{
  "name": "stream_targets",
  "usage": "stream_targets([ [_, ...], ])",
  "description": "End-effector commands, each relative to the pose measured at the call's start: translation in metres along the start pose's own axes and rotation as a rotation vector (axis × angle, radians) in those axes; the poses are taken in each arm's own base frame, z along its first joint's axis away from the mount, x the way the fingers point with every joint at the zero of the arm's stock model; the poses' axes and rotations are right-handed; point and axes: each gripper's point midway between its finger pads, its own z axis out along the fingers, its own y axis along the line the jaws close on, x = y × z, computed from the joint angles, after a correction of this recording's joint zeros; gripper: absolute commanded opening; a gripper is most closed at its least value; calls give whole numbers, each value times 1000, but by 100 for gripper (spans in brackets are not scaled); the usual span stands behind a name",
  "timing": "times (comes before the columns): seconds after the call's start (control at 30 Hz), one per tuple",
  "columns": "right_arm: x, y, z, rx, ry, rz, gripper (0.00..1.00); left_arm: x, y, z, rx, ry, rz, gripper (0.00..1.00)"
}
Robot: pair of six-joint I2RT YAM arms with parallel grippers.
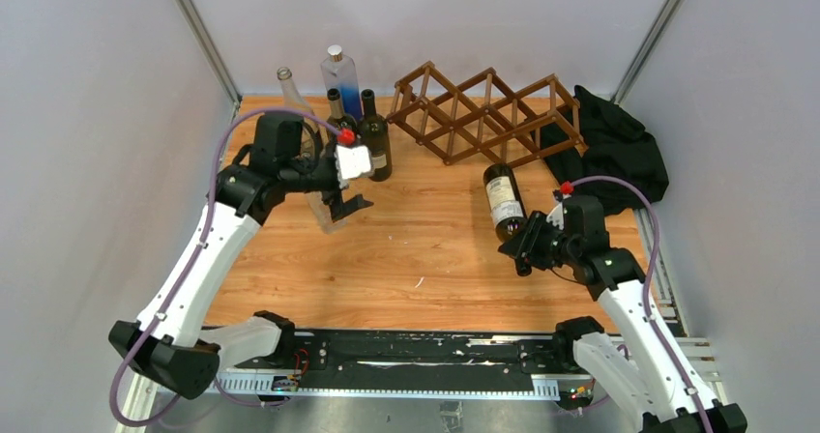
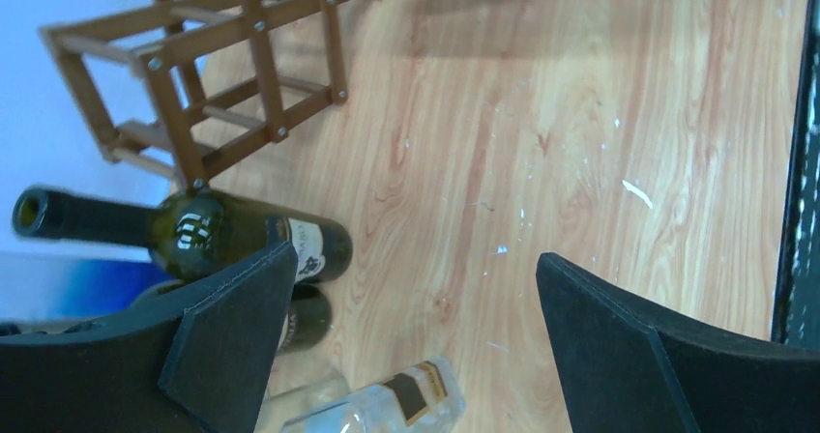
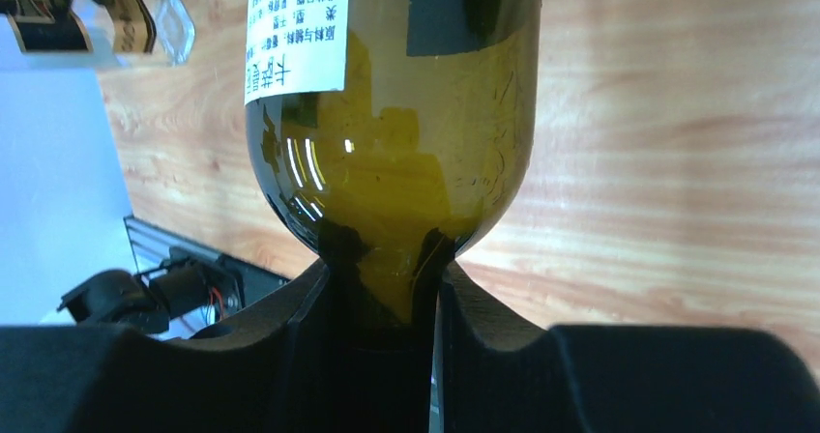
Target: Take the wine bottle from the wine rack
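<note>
The brown wooden wine rack point(image 1: 483, 114) stands at the back middle of the table with no bottle in its openings; it also shows in the left wrist view point(image 2: 222, 56). The dark green wine bottle point(image 1: 503, 199) with a white label is held in the air in front of the rack, base toward it. My right gripper point(image 1: 529, 243) is shut on its neck. In the right wrist view the bottle point(image 3: 396, 114) fills the middle and my right gripper point(image 3: 387, 293) clamps the neck. My left gripper point(image 1: 344, 205) is open and empty at the left, also seen in its own view point(image 2: 416, 298).
Two dark bottles point(image 1: 375, 135), a tall clear bottle point(image 1: 287, 90) and a clear bottle with blue liquid point(image 1: 340, 73) stand at the back left. A clear glass bottle point(image 2: 387, 404) is close under my left gripper. A black cloth heap point(image 1: 609, 148) lies right of the rack.
</note>
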Motion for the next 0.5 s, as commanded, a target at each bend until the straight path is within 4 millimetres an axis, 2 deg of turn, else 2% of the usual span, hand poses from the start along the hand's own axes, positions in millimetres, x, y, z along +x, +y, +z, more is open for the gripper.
stream_targets([
  [0.0, -3, 47, -27, -170, 7, -56, 0, 11, -25, 2, 46, 86, 284, 100],
  [0.23, 18, 100, -39, -256, 130, -170, 0, 3, -66, 25, 145, 80, 577, 100],
  [0.47, 42, 147, -48, -316, 272, -292, 0, -17, -73, 45, 97, 28, 746, 100],
])
